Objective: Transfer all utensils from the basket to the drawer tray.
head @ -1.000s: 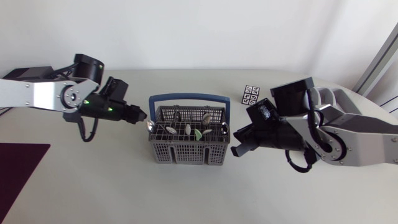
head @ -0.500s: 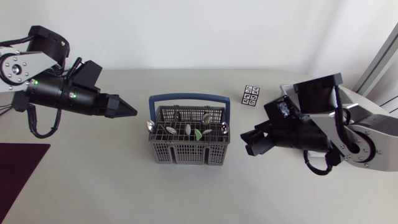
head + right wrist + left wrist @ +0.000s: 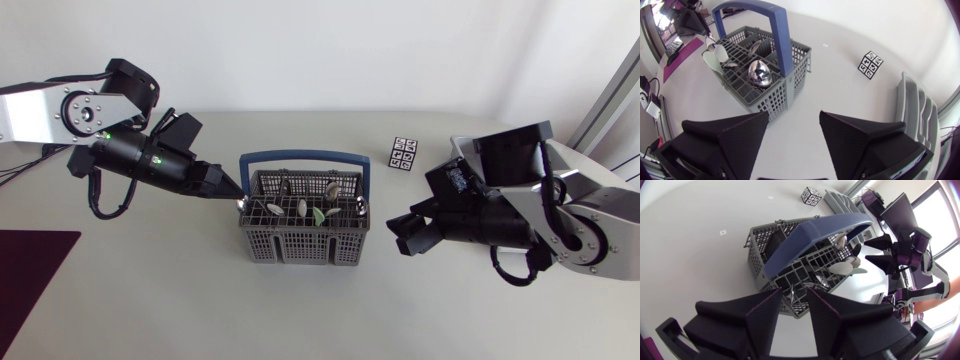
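Status: left end effector (image 3: 228,186) has its fingers only a narrow gap apart, nothing clamped. Its tip sits left of frame centre in the head view, just beside the upper left corner of the basket (image 3: 305,246). Cannot tell if it touches the rim. From the left wrist view that basket corner lies right ahead of the finger gap, with the blue handle (image 3: 812,237) arching over beyond it.

Right end effector (image 3: 405,235) has its fingers spread wide and is empty. It hovers near the basket's right side but clear of it, right of centre in the head view. From the right wrist view the basket is ahead of it, off to the side of one finger.

Utensils (image 3: 301,208) all stand in the basket, mostly spoon bowls poking up. Basket sits mid-frame on the surface (image 3: 180,290). Drawer tray (image 3: 915,110) lies on the surface beside the right end effector, well apart from the basket. Marker cube (image 3: 404,153) sits between them.
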Controlling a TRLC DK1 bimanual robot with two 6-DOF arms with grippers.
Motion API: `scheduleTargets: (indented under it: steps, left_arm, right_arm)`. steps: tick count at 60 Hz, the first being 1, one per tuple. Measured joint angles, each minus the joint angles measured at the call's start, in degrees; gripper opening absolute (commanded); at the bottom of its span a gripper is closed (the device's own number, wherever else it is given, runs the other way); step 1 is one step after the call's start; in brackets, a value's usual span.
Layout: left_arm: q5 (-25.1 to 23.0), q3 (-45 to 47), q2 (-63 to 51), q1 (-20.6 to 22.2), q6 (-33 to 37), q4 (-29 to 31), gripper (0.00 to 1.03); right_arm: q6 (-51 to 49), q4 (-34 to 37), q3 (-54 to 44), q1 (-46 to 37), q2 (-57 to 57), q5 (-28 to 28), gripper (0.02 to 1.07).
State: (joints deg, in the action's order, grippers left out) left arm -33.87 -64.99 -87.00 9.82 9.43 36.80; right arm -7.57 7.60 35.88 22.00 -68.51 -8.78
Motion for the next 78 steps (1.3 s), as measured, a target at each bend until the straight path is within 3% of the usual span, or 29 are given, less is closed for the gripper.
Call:
scheduleTargets:
  steps: [5, 22, 40, 58, 73, 78]
  left_arm:
    - [0.0, 0.0, -0.4, 1.0, 0.0, 0.0, 0.33]
    - [1.1, 0.0, -1.6, 2.3, 0.0, -0.5, 0.04]
    - [0.8, 0.0, -1.6, 1.9, -0.5, -0.5, 0.04]
    - [-6.8, 0.0, 1.0, -2.7, -1.1, -0.7, 0.04]
    - [-16.5, -0.1, 5.2, -8.4, -3.5, 0.4, 0.04]
    - [-17.4, -0.5, 7.1, -9.9, -4.3, 0.7, 0.04]
  right_arm:
    - [0.0, 0.0, 0.0, 0.0, 0.0, 0.0, 0.77]
    - [0.0, 0.2, 0.0, 2.6, 0.0, 0.3, 0.77]
    - [0.0, 0.2, 0.1, 6.3, 0.0, 2.7, 0.77]
    - [0.0, 1.0, 1.2, 8.5, 0.0, 4.0, 0.77]
    - [0.0, 1.4, 1.7, 9.2, 0.0, 4.2, 0.77]
    - [0.0, 1.5, 2.1, 9.2, 0.0, 4.2, 0.77]
